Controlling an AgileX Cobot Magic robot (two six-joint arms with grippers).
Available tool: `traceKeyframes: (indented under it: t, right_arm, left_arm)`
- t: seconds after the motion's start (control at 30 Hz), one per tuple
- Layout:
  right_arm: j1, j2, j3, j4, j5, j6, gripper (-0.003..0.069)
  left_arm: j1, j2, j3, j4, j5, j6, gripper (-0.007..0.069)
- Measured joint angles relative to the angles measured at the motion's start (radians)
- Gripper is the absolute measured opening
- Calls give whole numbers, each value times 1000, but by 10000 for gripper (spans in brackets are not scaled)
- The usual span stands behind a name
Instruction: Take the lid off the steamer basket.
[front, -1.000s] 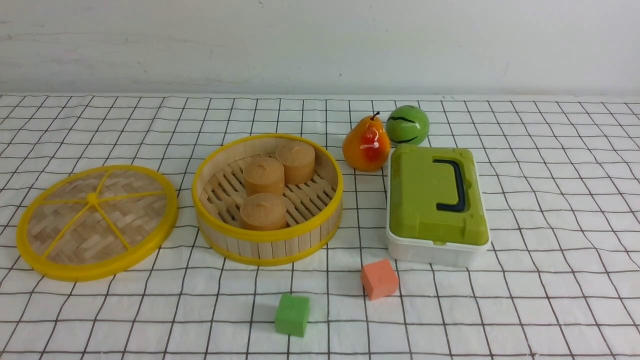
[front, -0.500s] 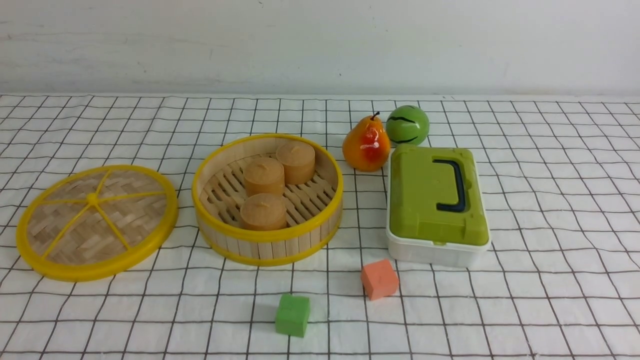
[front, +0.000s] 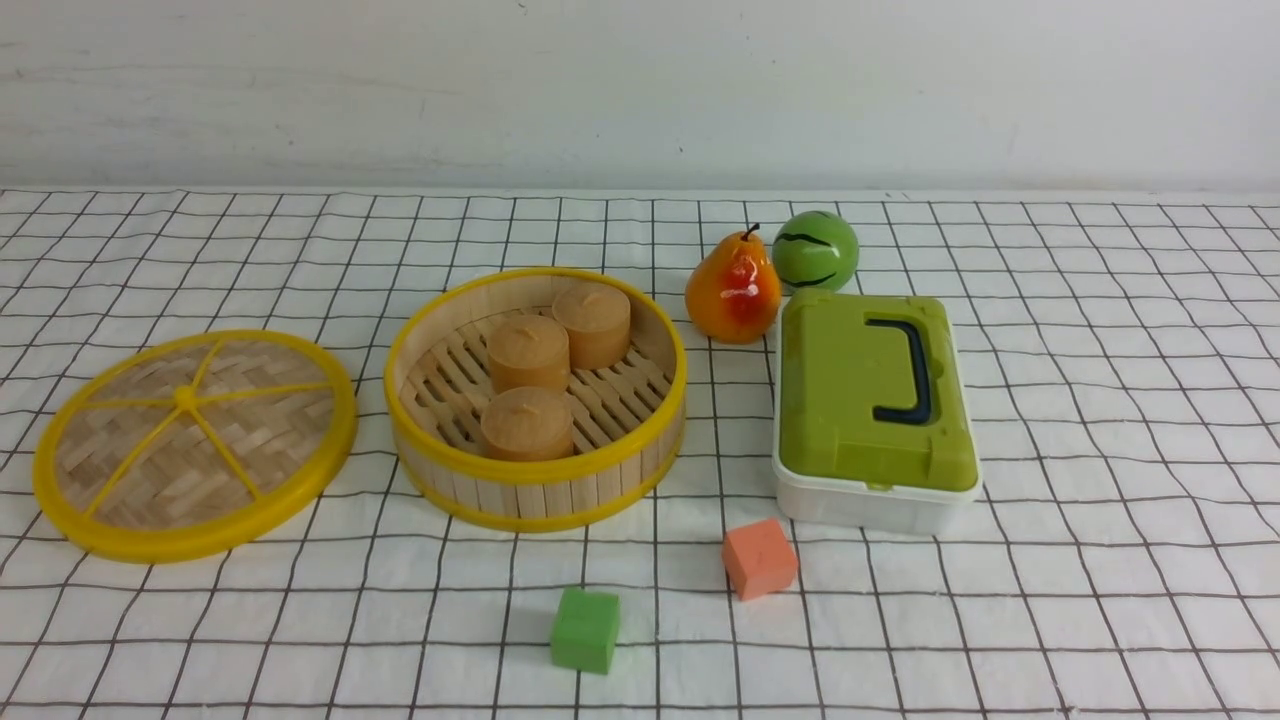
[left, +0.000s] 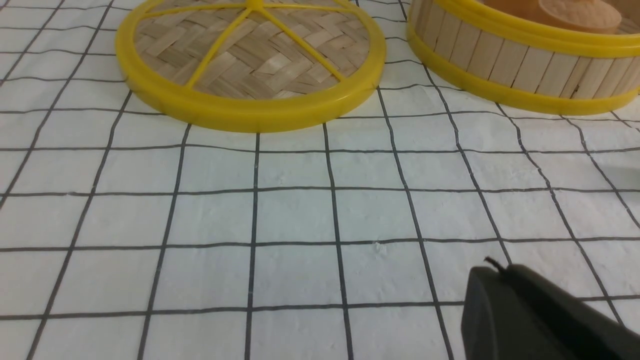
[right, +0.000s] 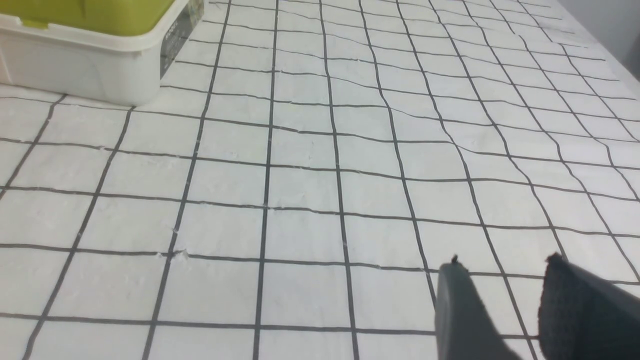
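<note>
The lid (front: 195, 445) lies flat on the checked cloth, left of the steamer basket (front: 535, 490) and apart from it. The basket is uncovered and holds three tan buns (front: 527, 352). Neither gripper shows in the front view. In the left wrist view the lid (left: 250, 65) and the basket's wall (left: 520, 65) lie ahead of my left gripper (left: 500, 267). Its jaws are together, hold nothing, and are well short of the lid. In the right wrist view my right gripper (right: 502, 262) is open and empty over bare cloth.
A white box with a green lid and dark handle (front: 875, 400) stands right of the basket and shows in the right wrist view (right: 90, 55). A pear (front: 733, 290) and a green ball (front: 815, 250) sit behind it. An orange cube (front: 760, 558) and a green cube (front: 585, 630) lie in front.
</note>
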Motion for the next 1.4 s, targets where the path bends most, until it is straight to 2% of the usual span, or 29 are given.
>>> traceKeyframes:
  t: [1.4]
  right_arm:
    - [0,0,0,0,0,0,240]
  left_arm:
    - [0,0,0,0,0,-2,21]
